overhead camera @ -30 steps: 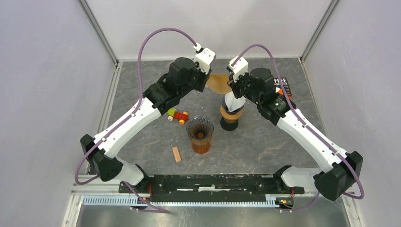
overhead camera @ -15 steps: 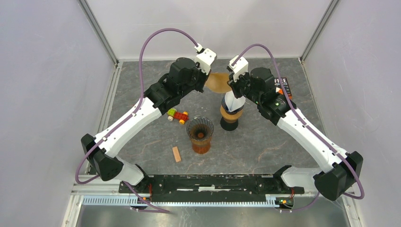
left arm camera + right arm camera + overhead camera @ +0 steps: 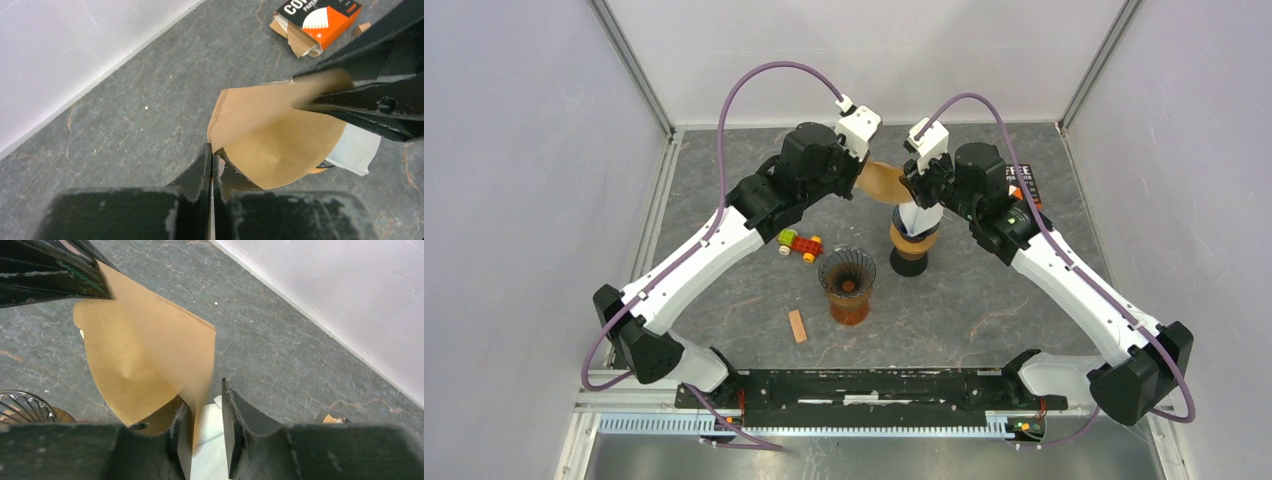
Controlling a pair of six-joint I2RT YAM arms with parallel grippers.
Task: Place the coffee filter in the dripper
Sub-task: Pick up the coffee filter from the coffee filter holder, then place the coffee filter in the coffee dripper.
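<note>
A brown paper coffee filter (image 3: 882,180) hangs in the air at the back of the table, between my two grippers. My left gripper (image 3: 862,168) is shut on the filter's corner; in the left wrist view its jaws (image 3: 212,155) pinch the filter (image 3: 280,135) at its edge. My right gripper (image 3: 911,182) is open. In the right wrist view the filter (image 3: 145,355) has one edge hanging loose between its parted fingers (image 3: 206,412). The dripper (image 3: 847,272), a ribbed glass cone on an amber carafe, stands in front of them with nothing in it.
A white, brown and black upright object (image 3: 911,240) stands just under my right gripper. A small toy car (image 3: 800,245) and a wooden block (image 3: 797,325) lie left of the dripper. An orange and black filter box (image 3: 1021,185) lies at the back right.
My left gripper has shut on the filter's corner. My right gripper's jaws, shut on the filter before, have parted. Both arms have barely moved.
</note>
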